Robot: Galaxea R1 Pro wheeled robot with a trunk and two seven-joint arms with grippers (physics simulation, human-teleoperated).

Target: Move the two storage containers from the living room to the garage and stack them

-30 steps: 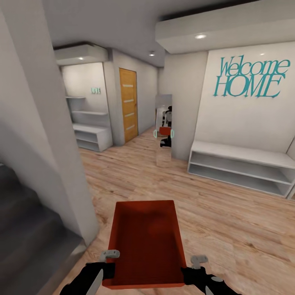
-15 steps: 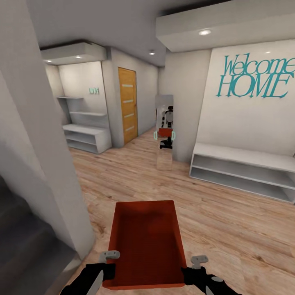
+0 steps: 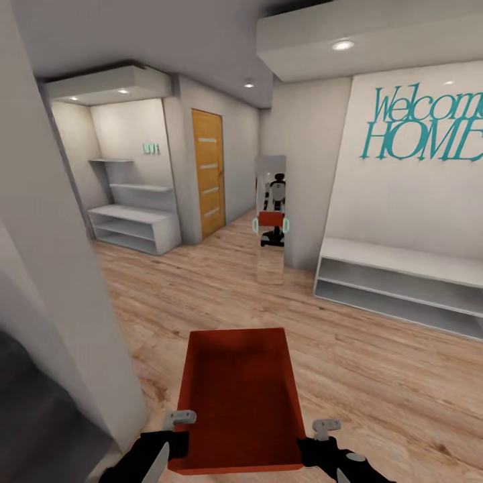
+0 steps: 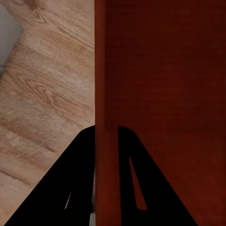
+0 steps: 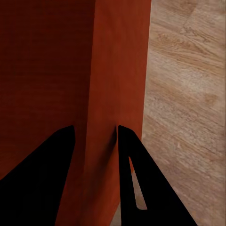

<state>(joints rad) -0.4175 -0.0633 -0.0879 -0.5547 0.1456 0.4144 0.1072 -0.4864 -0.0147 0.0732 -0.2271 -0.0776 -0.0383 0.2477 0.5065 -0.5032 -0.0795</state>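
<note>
While carried above wood-plank floor, red bin is held level, left wall pinched by left claw, right wall pinched by right claw, mirror ahead.

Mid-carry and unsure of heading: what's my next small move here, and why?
Probably keep rolling forward down the hallway, veering slightly right: the storage container is clamped by the left gripper and right gripper, the flooring is wood plank, and a grey wall crowds the left.

Right gripper clamped the red-orange container wall, one finger each side; wood-plank flooring beside it.
</note>
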